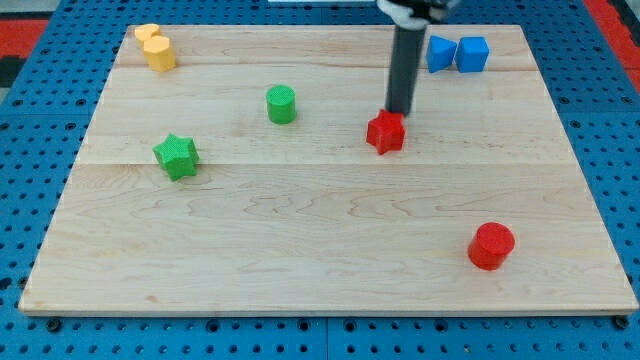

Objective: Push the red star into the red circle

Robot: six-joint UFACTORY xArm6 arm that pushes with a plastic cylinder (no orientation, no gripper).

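Note:
The red star (385, 132) lies on the wooden board (320, 250) a little right of centre, towards the view's top. The red circle (491, 245) stands at the lower right of the board, well apart from the star. My tip (400, 112) comes down from the view's top and rests just above and slightly right of the red star, touching or nearly touching its upper edge. The red circle is far below and to the right of my tip.
A green cylinder (281, 104) stands left of the red star. A green star (176, 156) lies at the left. A yellow block (155, 48) sits at the top left corner. Two blue blocks (457, 53) sit at the top right.

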